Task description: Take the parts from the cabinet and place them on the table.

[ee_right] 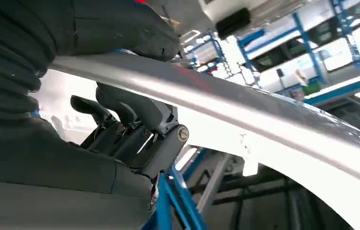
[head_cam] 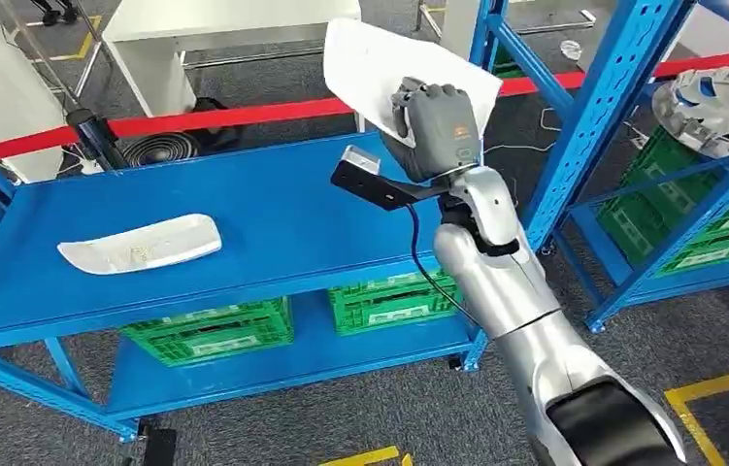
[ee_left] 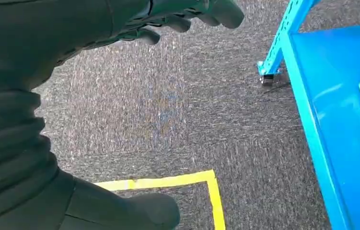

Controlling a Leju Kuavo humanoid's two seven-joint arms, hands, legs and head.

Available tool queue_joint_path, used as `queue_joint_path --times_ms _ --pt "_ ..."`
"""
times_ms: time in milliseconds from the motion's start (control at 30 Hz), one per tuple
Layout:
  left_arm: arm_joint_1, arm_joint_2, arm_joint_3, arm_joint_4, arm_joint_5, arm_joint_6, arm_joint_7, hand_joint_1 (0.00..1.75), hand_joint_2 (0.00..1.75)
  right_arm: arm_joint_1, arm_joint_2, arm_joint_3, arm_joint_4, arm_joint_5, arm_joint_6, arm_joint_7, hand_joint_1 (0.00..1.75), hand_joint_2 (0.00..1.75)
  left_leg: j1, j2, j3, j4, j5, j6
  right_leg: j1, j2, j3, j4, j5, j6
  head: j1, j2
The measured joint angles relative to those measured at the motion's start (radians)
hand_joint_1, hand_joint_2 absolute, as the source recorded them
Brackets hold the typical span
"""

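The right hand [head_cam: 435, 121] grips a white curved plastic panel [head_cam: 380, 68] above the blue metal rack's shelf, likely for carrying to the table; the left hand [ee_left: 72, 57] hangs spread.

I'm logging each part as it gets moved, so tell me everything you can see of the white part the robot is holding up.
The white part is a thin, smooth, curved panel that looks like moulded plastic, pale and slightly glossy. The right hand grips its lower edge and holds it raised and tilted above the far right end of the blue rack's shelf, touching nothing else. In the right wrist view its rim runs as a long curved band between thumb and fingers.
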Motion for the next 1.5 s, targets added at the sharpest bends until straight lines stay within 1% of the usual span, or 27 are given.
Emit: queue_joint_path --times_ms 133,167,200,267,333,367,433,467,500,533,633,667,700,767,800,833,867,933,967,1000,1033,1167,1267,1333,1400,1467,1500 --pt "0.000 -0.002 0.000 0.000 -0.001 0.003 0.004 0.00 1.75 -0.014 0.017 0.041 -0.007 -0.006 0.029 -0.023 1.75 1.75 0.003 -0.002 -0.015 -0.009 0.036 0.023 -0.001 -0.003 -0.001 -0.025 0.035 0.028 0.000 0.000" --pt "-0.003 -0.001 0.000 0.000 -0.001 0.003 0.004 0.00 1.75 -0.020 0.018 0.048 -0.007 -0.006 0.031 -0.026 1.75 1.75 0.005 0.002 -0.020 -0.012 0.050 0.030 -0.004 -0.004 -0.012 -0.014 0.009 0.029 0.001 0.000" --pt "-0.005 -0.001 0.000 0.000 -0.001 0.003 0.003 0.00 1.75 -0.027 0.024 0.058 -0.007 -0.009 0.036 -0.028 1.75 1.75 0.005 0.003 -0.035 -0.012 0.062 0.039 -0.004 -0.006 -0.030 0.030 -0.050 0.030 0.005 0.000" --pt "-0.002 -0.002 0.000 0.000 -0.001 0.003 0.004 0.00 1.75 -0.034 0.034 0.074 -0.007 -0.018 0.045 -0.033 1.75 1.75 0.004 0.003 -0.061 -0.011 0.082 0.042 -0.004 -0.006 -0.075 0.183 -0.159 0.035 0.011 0.000" --pt "-0.002 -0.002 0.000 0.000 -0.001 0.004 0.004 0.00 1.75 -0.035 0.047 0.096 -0.008 -0.018 0.055 -0.037 1.75 1.75 0.002 0.003 -0.089 -0.009 0.102 0.043 -0.003 -0.006 -0.090 0.291 -0.190 0.036 0.012 0.000" --pt "-0.002 -0.002 0.000 0.000 -0.001 0.006 0.004 0.00 1.75 -0.035 0.055 0.108 -0.011 -0.018 0.060 -0.037 1.75 1.75 0.001 0.003 -0.103 -0.007 0.112 0.042 -0.003 -0.006 -0.065 0.278 -0.168 0.033 0.013 0.000" --pt "-0.002 -0.002 0.000 0.000 0.003 0.011 0.005 0.00 1.75 -0.045 0.069 0.131 -0.022 -0.018 0.065 -0.035 1.75 1.75 -0.002 0.003 -0.127 -0.004 0.129 0.038 0.003 -0.006 0.053 0.132 -0.110 0.019 0.014 0.000" --pt "-0.002 -0.003 0.000 0.000 0.005 0.012 0.005 0.00 1.75 -0.052 0.079 0.144 -0.031 -0.018 0.068 -0.032 1.75 1.75 -0.002 0.003 -0.134 -0.001 0.136 0.036 0.008 -0.006 0.121 0.041 -0.106 0.008 0.015 0.000" --pt "-0.001 -0.007 0.000 0.000 0.005 0.013 0.004 0.00 1.75 -0.061 0.087 0.153 -0.040 -0.021 0.073 -0.028 1.75 1.75 -0.006 0.003 -0.143 0.001 0.143 0.030 0.013 -0.009 0.159 -0.029 -0.144 -0.002 0.014 0.000" --pt "-0.001 -0.007 0.000 0.000 0.006 0.014 0.003 0.00 1.75 -0.066 0.090 0.164 -0.050 -0.024 0.075 -0.022 1.75 1.75 -0.002 0.004 -0.140 -0.003 0.150 0.024 0.016 -0.010 0.151 -0.019 -0.124 0.004 0.011 0.000" --pt "0.002 -0.008 0.000 0.001 0.008 0.014 0.002 0.00 1.75 -0.088 0.094 0.188 -0.056 -0.029 0.084 0.004 1.75 1.75 -0.002 0.002 -0.141 -0.017 0.177 0.001 0.016 -0.008 0.142 -0.040 -0.104 -0.016 0.016 0.000" --pt "0.003 -0.006 0.001 0.001 0.008 0.014 0.001 0.00 1.75 -0.095 0.096 0.192 -0.056 -0.031 0.085 0.011 1.75 1.75 0.004 -0.003 -0.147 -0.010 0.162 -0.001 0.008 -0.014 0.140 -0.051 -0.085 -0.018 0.017 0.000" --pt "0.004 -0.006 0.001 0.001 0.008 0.015 0.000 0.00 1.75 -0.103 0.097 0.196 -0.056 -0.031 0.086 0.018 1.75 1.75 0.003 -0.003 -0.163 0.015 0.113 -0.006 0.006 -0.013 0.129 -0.056 -0.071 -0.028 0.013 0.000" --pt "0.002 -0.003 0.001 0.001 0.008 0.015 0.000 0.00 1.75 -0.119 0.097 0.198 -0.056 -0.031 0.085 0.030 1.75 1.75 0.008 -0.002 -0.195 0.149 -0.002 -0.018 0.003 -0.012 0.099 -0.056 -0.047 -0.028 0.004 0.000" --pt "0.002 -0.001 0.001 0.001 0.008 0.015 0.000 0.00 1.75 -0.124 0.096 0.198 -0.055 -0.030 0.084 0.037 1.75 1.75 0.010 -0.002 -0.209 0.223 -0.037 -0.024 0.002 -0.012 0.084 -0.056 -0.035 -0.027 0.005 0.000" --pt "0.002 0.001 0.001 0.001 0.008 0.015 -0.001 0.00 1.75 -0.127 0.095 0.198 -0.054 -0.029 0.082 0.046 1.75 1.75 0.013 -0.002 -0.211 0.271 -0.040 -0.028 0.001 -0.012 0.069 -0.055 -0.024 -0.025 0.004 0.000" --pt "0.002 0.003 0.001 0.001 0.008 0.015 -0.003 0.00 1.75 -0.131 0.094 0.198 -0.053 -0.026 0.079 0.055 1.75 1.75 0.017 -0.002 -0.196 0.281 -0.014 -0.032 -0.001 -0.013 0.054 -0.055 -0.012 -0.020 0.003 0.000" --pt "0.002 0.007 0.001 0.001 0.008 0.015 -0.006 0.00 1.75 -0.142 0.089 0.198 -0.053 -0.021 0.073 0.068 1.75 1.75 0.024 -0.002 -0.120 0.200 0.056 -0.040 -0.008 -0.013 0.024 -0.051 0.010 -0.009 0.003 0.000" --pt "0.001 0.008 0.001 0.001 0.008 0.014 -0.007 0.00 1.75 -0.149 0.086 0.198 -0.053 -0.016 0.069 0.075 1.75 1.75 0.029 -0.002 -0.050 0.111 0.065 -0.046 -0.011 -0.013 0.009 -0.045 0.020 -0.001 0.003 0.000" --pt "-0.003 0.006 0.001 0.001 0.007 0.014 -0.008 0.00 1.75 -0.155 0.085 0.198 -0.054 -0.014 0.063 0.083 1.75 1.75 0.028 -0.005 0.018 0.018 0.016 -0.053 -0.008 -0.012 -0.003 -0.038 0.028 0.009 0.000 0.000" --pt "-0.004 0.007 0.001 0.000 0.005 0.014 -0.008 0.00 1.75 -0.159 0.081 0.196 -0.054 -0.012 0.060 0.087 1.75 1.75 0.018 -0.014 0.035 -0.020 -0.001 -0.031 -0.009 -0.012 -0.009 -0.034 0.036 0.017 -0.001 0.000" --pt "-0.005 0.006 0.001 0.001 0.000 0.013 -0.008 0.00 1.75 -0.162 0.062 0.195 -0.053 -0.006 0.056 0.091 1.75 1.75 0.019 -0.003 0.000 -0.016 0.029 0.018 -0.013 -0.010 -0.012 -0.050 0.067 0.045 0.004 0.000" --pt "-0.007 0.006 0.001 0.000 -0.002 0.013 -0.005 0.00 1.75 -0.167 0.052 0.195 -0.053 -0.005 0.052 0.098 1.75 1.75 0.014 0.000 -0.037 -0.015 0.065 0.037 -0.011 -0.011 -0.066 0.114 -0.108 0.048 0.013 0.000" --pt "-0.007 0.006 0.001 0.000 -0.007 0.013 -0.001 0.00 1.75 -0.164 0.043 0.194 -0.053 -0.003 0.047 0.103 1.75 1.75 0.007 0.000 -0.069 -0.013 0.088 0.042 -0.005 -0.010 -0.098 0.262 -0.163 0.047 0.015 0.000" --pt "-0.008 0.005 0.001 0.000 -0.014 0.013 0.004 0.00 1.75 -0.160 0.034 0.193 -0.053 0.006 0.041 0.110 1.75 1.75 0.000 0.001 -0.097 -0.011 0.108 0.043 0.001 -0.010 -0.056 0.253 -0.118 0.035 0.016 0.000" --pt "-0.009 0.005 0.001 0.000 -0.017 0.013 0.006 0.00 1.75 -0.161 0.029 0.189 -0.053 0.013 0.038 0.115 1.75 1.75 -0.008 0.001 -0.116 -0.011 0.126 0.043 0.013 -0.010 0.063 0.102 -0.073 0.011 0.018 0.000" --pt "-0.010 0.000 0.001 0.000 -0.019 0.013 0.006 0.00 1.75 -0.164 0.029 0.188 -0.054 0.014 0.037 0.114 1.75 1.75 -0.006 0.002 -0.119 -0.010 0.133 0.043 0.022 -0.010 0.125 0.011 -0.097 -0.011 0.017 0.000"
